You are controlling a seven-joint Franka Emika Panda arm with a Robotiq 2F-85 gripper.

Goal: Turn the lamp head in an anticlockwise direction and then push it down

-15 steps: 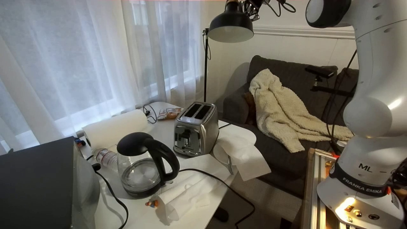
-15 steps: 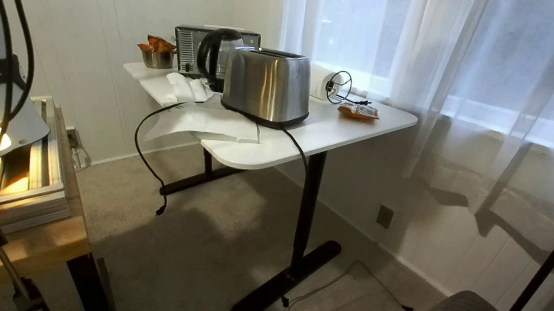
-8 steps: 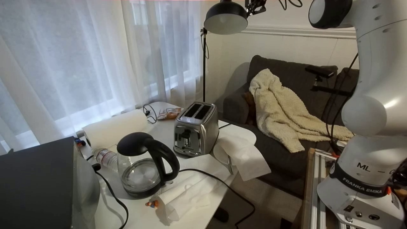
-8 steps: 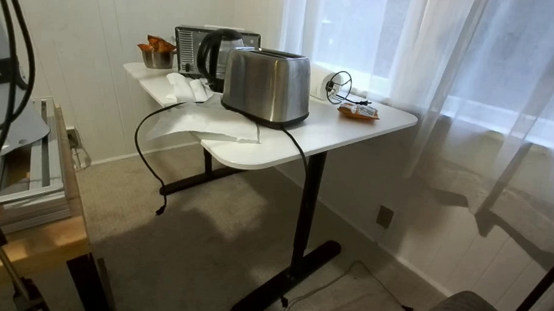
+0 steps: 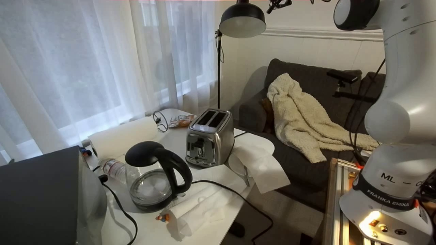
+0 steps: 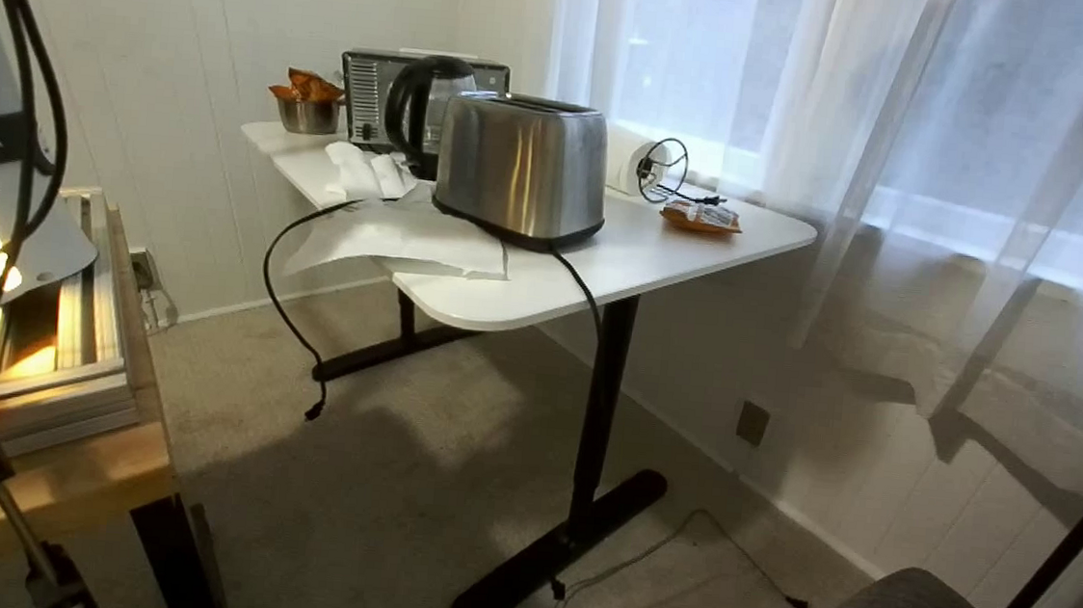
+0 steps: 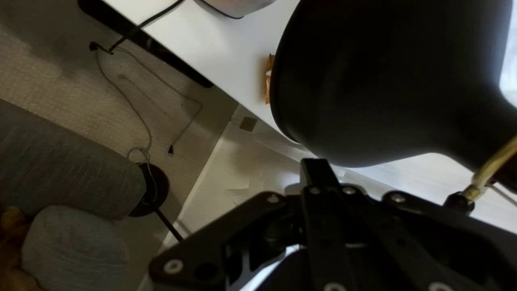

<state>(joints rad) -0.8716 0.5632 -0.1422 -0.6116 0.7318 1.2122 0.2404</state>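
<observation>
The lamp head, a black dome shade with a pale inside, hangs at the top of an exterior view, its opening facing down and slightly toward that camera. Its thin dark pole stands behind the table; in an exterior view only the pole shows, at the right edge. In the wrist view the lamp head fills the upper right. My gripper is shut with nothing between its fingers, its tips just below the shade's side there. In an exterior view my gripper is partly cut off, right of the shade with a gap.
Below the lamp, the white table holds a toaster, a glass kettle, a paper towel roll and a dark oven. A sofa with a cream blanket stands behind.
The lamp head shifted up and left, showing more of its inside, then settled back slightly. My gripper moved from beside the shade up and right, away from it.
</observation>
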